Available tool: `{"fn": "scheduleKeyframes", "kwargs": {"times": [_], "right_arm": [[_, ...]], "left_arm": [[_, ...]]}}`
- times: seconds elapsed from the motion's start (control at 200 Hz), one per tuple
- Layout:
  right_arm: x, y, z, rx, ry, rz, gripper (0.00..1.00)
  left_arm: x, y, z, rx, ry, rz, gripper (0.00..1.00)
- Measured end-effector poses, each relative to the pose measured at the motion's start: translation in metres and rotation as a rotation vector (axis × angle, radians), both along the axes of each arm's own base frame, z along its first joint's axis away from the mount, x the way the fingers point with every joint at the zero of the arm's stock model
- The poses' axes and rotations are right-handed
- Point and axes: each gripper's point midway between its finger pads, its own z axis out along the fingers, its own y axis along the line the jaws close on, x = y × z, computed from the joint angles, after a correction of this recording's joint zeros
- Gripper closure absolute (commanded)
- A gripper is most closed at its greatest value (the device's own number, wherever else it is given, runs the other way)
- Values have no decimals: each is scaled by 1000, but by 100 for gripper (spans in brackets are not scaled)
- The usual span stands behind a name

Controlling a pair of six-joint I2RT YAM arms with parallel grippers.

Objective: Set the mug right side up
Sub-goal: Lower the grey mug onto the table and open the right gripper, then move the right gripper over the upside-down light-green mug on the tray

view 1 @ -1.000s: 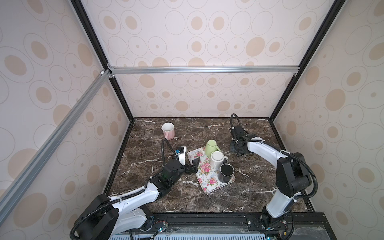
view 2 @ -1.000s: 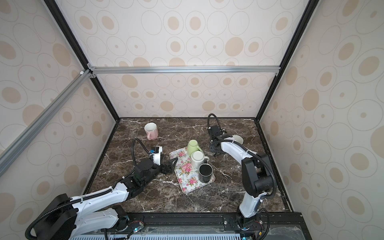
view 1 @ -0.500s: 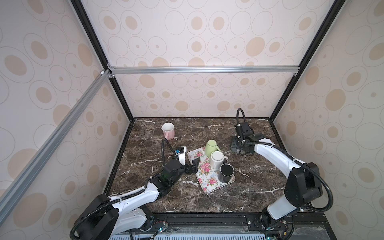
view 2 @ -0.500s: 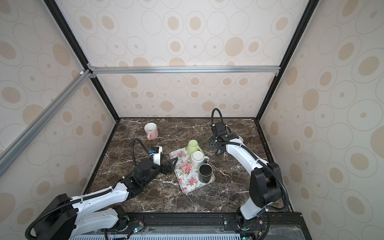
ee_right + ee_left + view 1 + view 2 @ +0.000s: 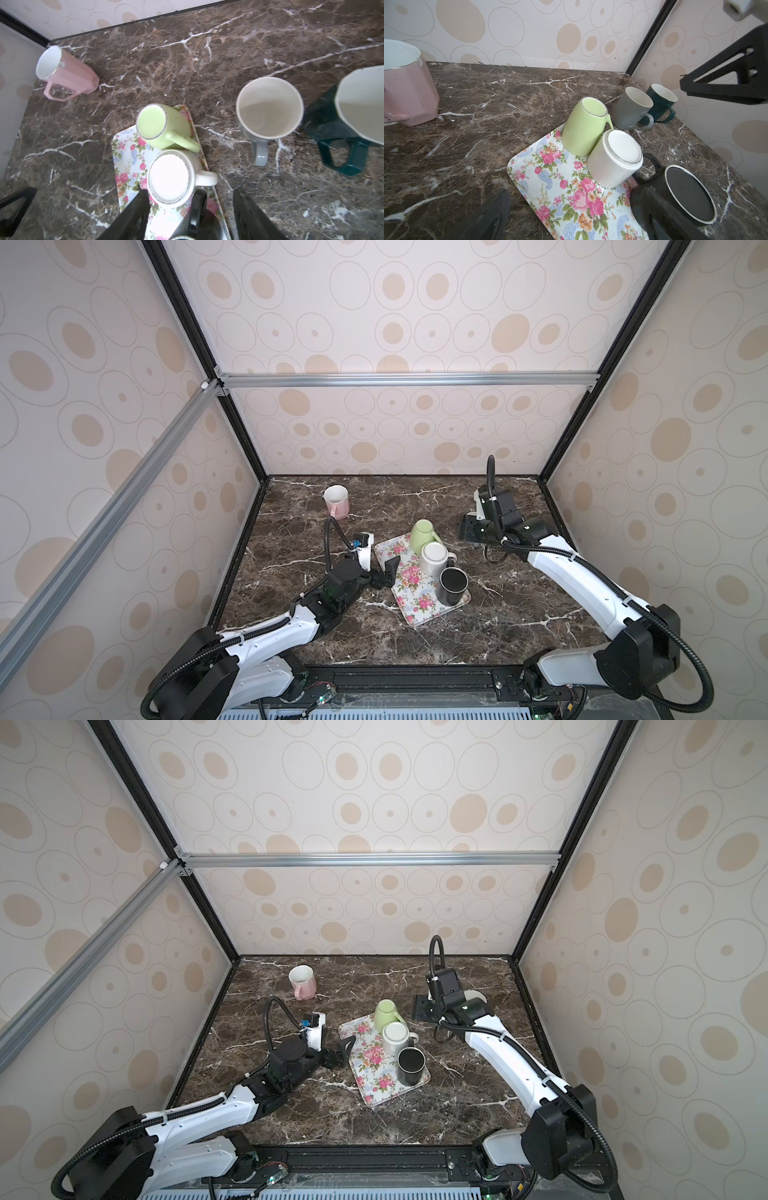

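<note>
Three mugs stand upside down on a floral tray (image 5: 409,601): a green mug (image 5: 423,534) that leans on the tray's rim, a white mug (image 5: 434,558) and a black mug (image 5: 453,585). My left gripper (image 5: 575,207) is open at the tray's left edge, one finger over the marble and the other over the tray's edge. My right gripper (image 5: 191,207) hangs open and empty above the table, right of the green mug. Its fingers frame the black mug's handle (image 5: 197,205) and the white mug's edge (image 5: 168,178) from above.
A pink mug (image 5: 336,499) stands upright at the back left. A grey mug (image 5: 269,108) and a dark teal mug (image 5: 353,116) stand upright right of the tray, under my right arm (image 5: 561,568). Walls close the marble table (image 5: 498,626) on three sides.
My right arm has swung right and its elbow has come toward the front; its jaws have widened a little. The left arm and the mugs have not moved.
</note>
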Motion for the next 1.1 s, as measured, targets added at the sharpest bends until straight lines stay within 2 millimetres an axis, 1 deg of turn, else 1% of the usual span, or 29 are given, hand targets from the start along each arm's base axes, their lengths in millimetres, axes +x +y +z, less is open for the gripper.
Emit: {"fn": "scheduleKeyframes", "kwargs": {"times": [0.065,0.13,0.27,0.355,0.49,0.6,0.685,0.76,0.81,0.945,1.1], "right_arm": [[-7,9,-4,7,28,36,34],[-14,13,-5,6,63,59,34],[-23,20,7,22,99,104,33],[-29,22,13,26,105,133,33],[-43,18,14,28,116,156,33],[-63,10,4,37,117,158,33],[-78,1,-12,35,132,147,33],[-87,-7,-25,20,150,133,33],[-89,-10,-28,8,153,126,33],[-82,-11,-25,-12,126,126,33],[-62,-1,-25,-24,119,136,33]], "left_arm": [[-1,-1,1,0,-19,-14,2],[-4,-2,1,-3,-40,-32,2],[-11,-3,-5,11,-61,-69,2],[-12,-6,0,8,-84,-94,2],[-14,-10,7,-1,-112,-116,2],[-15,-8,16,-12,-135,-115,2],[-17,-6,27,-24,-167,-111,2],[-17,-1,34,-27,-193,-94,2],[-17,3,36,-27,-201,-78,2],[-16,4,36,-23,-202,-72,2],[-17,3,35,-26,-200,-80,2]]}}
